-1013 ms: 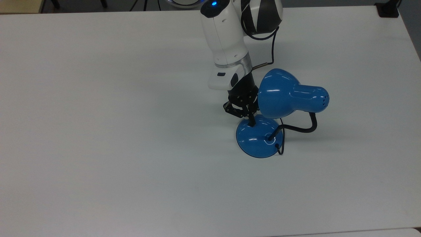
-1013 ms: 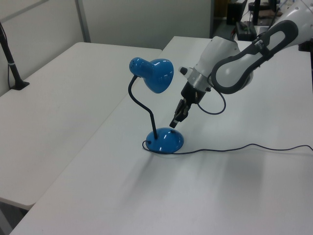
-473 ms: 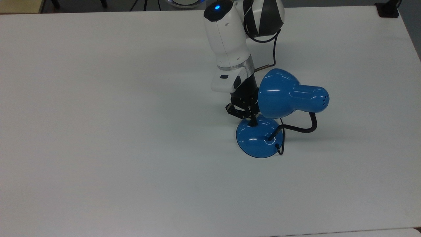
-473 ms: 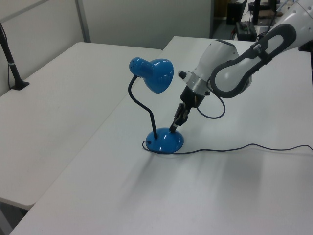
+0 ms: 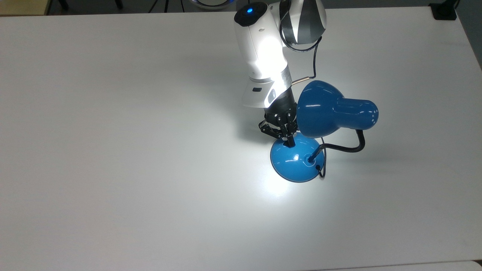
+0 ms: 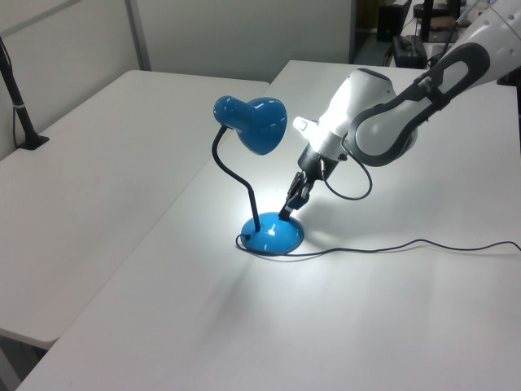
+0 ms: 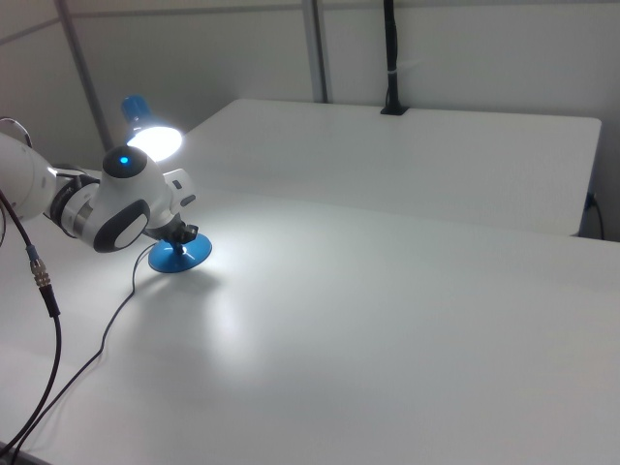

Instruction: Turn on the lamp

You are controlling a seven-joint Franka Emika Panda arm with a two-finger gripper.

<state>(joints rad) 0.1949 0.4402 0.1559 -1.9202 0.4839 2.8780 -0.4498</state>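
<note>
A blue desk lamp [image 5: 331, 113] stands on a white bench [image 5: 113, 150], a little toward three o'clock from the middle in the top view. It is lit: a bright pool of light spreads over the bench around its base [image 5: 295, 160], and in the right view the mouth of the shade [image 7: 155, 139] glows white. The round domed base sits flat on the bench. A black bendy neck [image 5: 344, 146] rises from the base, curves out toward three o'clock in the top view and carries the bell-shaped shade, which hangs above the base and faces toward nine o'clock. In the left view a thin black cord [image 6: 391, 247] runs from the base across the bench toward three o'clock.

A white robot arm [image 5: 261, 49] reaches down from twelve o'clock in the top view, and the lamp's light shines brightly on its white casing. Its black gripper [image 5: 290, 142] points down at a slant, with its tip touching the top of the base at the twelve o'clock side, just beside the shade's rim. In the left view the gripper [image 6: 286, 215] meets the base at its upper right edge. The fingers are drawn together into one narrow point, clenched with nothing between them.

A second white bench [image 6: 98, 163] stands alongside at nine o'clock in the left view.
</note>
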